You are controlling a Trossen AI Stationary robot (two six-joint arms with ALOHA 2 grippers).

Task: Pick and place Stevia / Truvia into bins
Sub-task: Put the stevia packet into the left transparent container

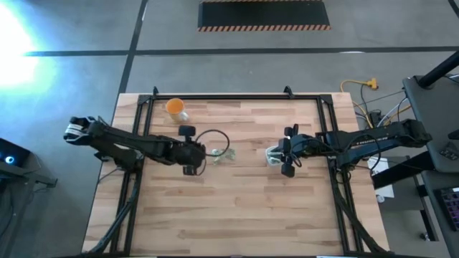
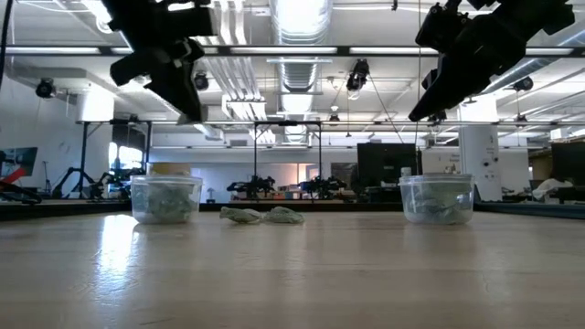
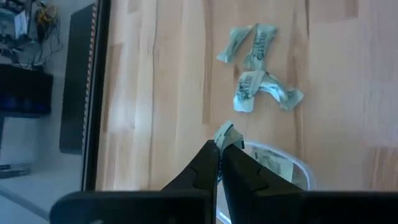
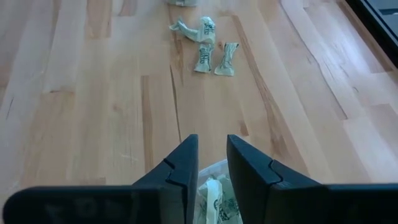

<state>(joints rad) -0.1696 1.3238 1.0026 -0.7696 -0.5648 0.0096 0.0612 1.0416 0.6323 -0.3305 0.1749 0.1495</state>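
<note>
Several pale green and white sachets [image 3: 258, 68] lie loose on the wooden table between the two bins, also seen as sachets [image 4: 205, 40] and sachets [image 2: 260, 216]. The left bin [image 2: 166, 198], a clear tub, holds sachets and sits under my left gripper [image 3: 221, 146], which is shut on one sachet above the bin's rim [image 3: 292, 165]. The right bin [image 2: 437, 198] also holds sachets. My right gripper [image 4: 212, 152] hovers above the right bin [image 4: 214, 193], open a little, with nothing between its fingers. My left gripper pinches one sachet [image 3: 225, 134] between its two fingertips. The crumpled sachet sticks out just past the tips. It is lifted clear of the table and hangs over the edge of the left bin.
An orange cup [image 1: 174, 107] stands near the table's far left corner. A dark cable loop [image 1: 215, 136] lies beside the left gripper. A black frame [image 1: 215, 98] runs round the table. Bare wood lies toward the near edge [image 1: 237, 215].
</note>
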